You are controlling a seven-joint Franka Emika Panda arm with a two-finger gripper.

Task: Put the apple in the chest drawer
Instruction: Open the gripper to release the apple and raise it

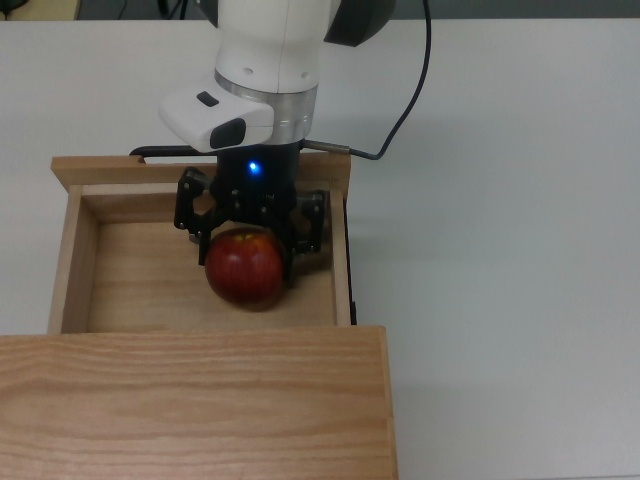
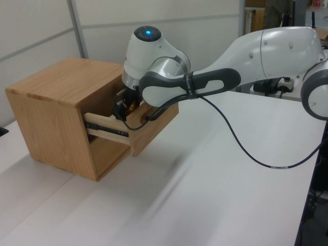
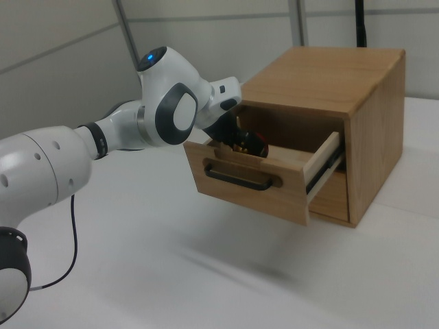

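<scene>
The red apple (image 1: 244, 268) hangs low inside the open chest drawer (image 1: 72, 250), a little right of the drawer's middle in the top view. My gripper (image 1: 246, 254) reaches down into the drawer and is shut on the apple, one black finger on each side. Whether the apple touches the drawer floor, I cannot tell. The drawer's black bar handle (image 3: 241, 180) faces outward in the right view. In the left view the gripper (image 2: 126, 105) sits inside the drawer (image 2: 154, 123), and the drawer front hides most of the apple. The oak chest (image 1: 190, 400) fills the top view's lower left.
The chest (image 2: 51, 102) stands on a white table (image 1: 500, 250). A black cable (image 1: 412, 90) trails from the arm across the table behind the drawer. The white arm (image 2: 266, 56) stretches over the table in the left view's right.
</scene>
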